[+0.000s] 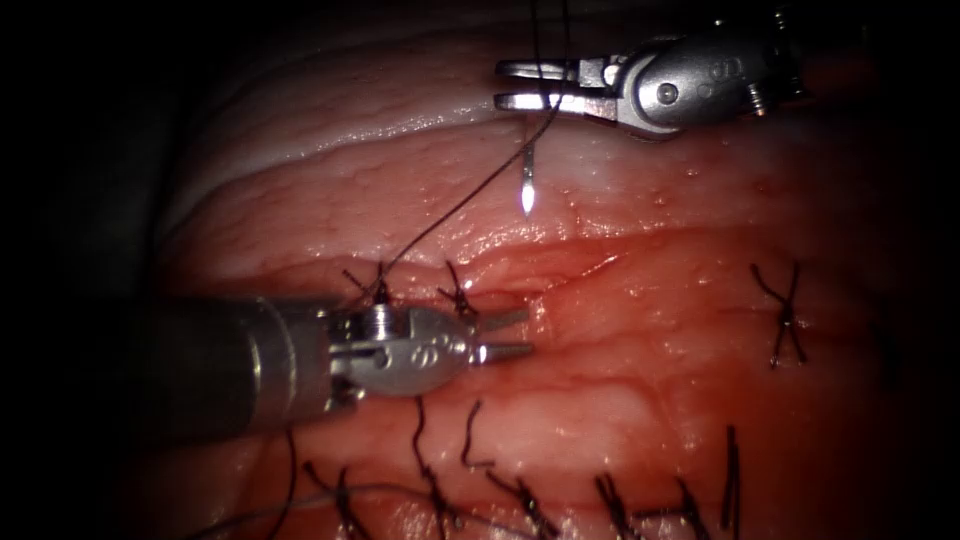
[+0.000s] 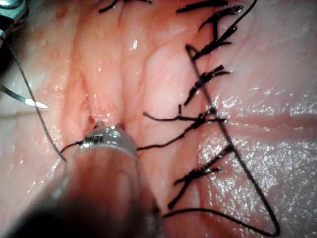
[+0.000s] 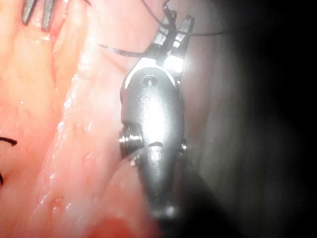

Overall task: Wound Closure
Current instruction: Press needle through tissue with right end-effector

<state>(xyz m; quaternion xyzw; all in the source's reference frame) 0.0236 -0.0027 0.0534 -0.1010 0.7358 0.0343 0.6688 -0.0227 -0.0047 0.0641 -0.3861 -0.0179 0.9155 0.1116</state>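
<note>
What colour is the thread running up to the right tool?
Black, clearest in the endoscope view: the thread runs up to the right tool.

1. I'm working a surgical-practice bench: pale, fat-banded tissue [image 1: 600,400] lies under my tools.
2. Rows of dark knotted stitches [image 1: 787,318] beside them mark repeated suturing drills.

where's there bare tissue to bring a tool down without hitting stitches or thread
Bare tissue lies right of the left tool, whose open jaws hold nothing, between the cut and the bottom row of stitches. It is crowded up by the right tool, which holds the needle clear of the tissue, thread trailing to the knots.
</note>
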